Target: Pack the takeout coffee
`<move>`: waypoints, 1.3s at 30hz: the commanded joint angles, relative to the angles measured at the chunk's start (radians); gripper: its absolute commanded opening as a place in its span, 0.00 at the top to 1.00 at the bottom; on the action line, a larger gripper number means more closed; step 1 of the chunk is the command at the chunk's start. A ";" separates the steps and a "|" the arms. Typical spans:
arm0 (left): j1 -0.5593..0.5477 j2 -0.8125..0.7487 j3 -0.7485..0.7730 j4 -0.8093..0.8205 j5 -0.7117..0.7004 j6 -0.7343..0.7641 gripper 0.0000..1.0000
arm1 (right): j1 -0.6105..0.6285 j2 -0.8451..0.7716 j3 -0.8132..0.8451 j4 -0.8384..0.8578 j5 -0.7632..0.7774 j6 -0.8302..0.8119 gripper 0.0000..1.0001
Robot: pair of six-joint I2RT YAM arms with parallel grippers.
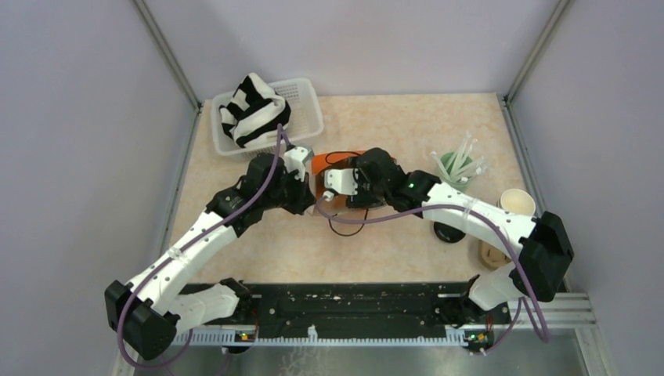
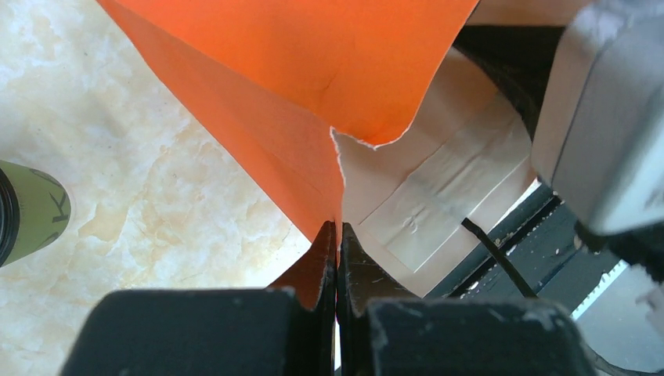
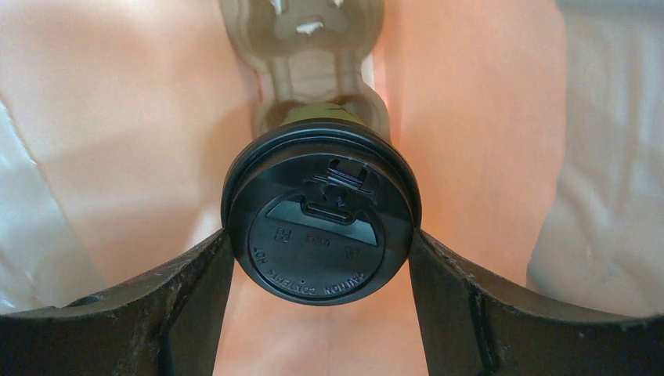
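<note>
An orange paper bag point(image 1: 322, 160) stands open at mid-table. My left gripper point(image 2: 338, 227) is shut on the bag's torn top edge point(image 2: 313, 149) and holds that side up. Inside the bag my right gripper point(image 3: 321, 239) is shut on a takeout coffee cup point(image 3: 321, 223); both fingers press the sides of its black lid, and the green cup body hangs below. Under the cup lies a brown cardboard cup carrier point(image 3: 301, 70) on the bag's floor. A second dark green cup point(image 2: 35, 210) shows at the left edge of the left wrist view. In the top view both grippers meet over the bag.
A white basket point(image 1: 307, 98) with a black-and-white striped cloth point(image 1: 254, 110) sits at the back left. A mint tumbler of white straws point(image 1: 458, 166), an open cream cup point(image 1: 517, 202), a black lid point(image 1: 448, 233) and a brown cardboard piece point(image 1: 493, 254) stand on the right.
</note>
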 commanded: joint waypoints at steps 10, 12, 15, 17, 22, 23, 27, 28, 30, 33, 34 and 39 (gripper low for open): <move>0.002 -0.016 -0.021 0.029 0.040 0.047 1.00 | -0.051 0.010 0.059 0.016 -0.040 -0.050 0.70; 0.002 -0.010 -0.019 0.033 0.050 0.041 1.00 | -0.051 0.026 0.077 0.010 -0.061 -0.067 0.70; 0.002 0.001 -0.001 0.031 0.063 0.023 1.00 | -0.051 0.050 0.113 -0.011 -0.101 -0.090 0.70; 0.001 0.005 0.008 0.028 0.070 0.011 1.00 | -0.050 0.059 0.132 -0.029 -0.128 -0.106 0.68; 0.002 0.022 0.031 0.002 0.046 -0.021 1.00 | -0.050 0.059 0.137 -0.066 -0.177 -0.163 0.62; 0.002 0.026 0.036 -0.002 0.035 -0.027 1.00 | -0.049 0.054 0.129 -0.070 -0.187 -0.180 0.62; 0.000 0.040 0.067 -0.030 -0.024 -0.048 1.00 | -0.030 0.015 0.075 -0.053 -0.213 -0.254 0.64; 0.001 0.043 0.074 -0.036 -0.033 -0.052 1.00 | -0.025 0.004 0.052 -0.033 -0.202 -0.269 0.64; 0.002 0.047 0.085 -0.039 -0.029 -0.050 1.00 | -0.022 -0.008 0.017 0.002 -0.184 -0.279 0.64; 0.003 0.047 0.083 -0.037 -0.017 -0.043 1.00 | -0.025 0.001 0.026 0.018 -0.150 -0.275 0.65; 0.001 0.046 0.080 -0.039 -0.011 -0.039 1.00 | -0.027 0.003 0.029 0.024 -0.144 -0.274 0.65; 0.001 0.031 0.046 -0.026 0.026 -0.032 1.00 | -0.051 0.004 0.034 0.064 -0.126 -0.290 0.66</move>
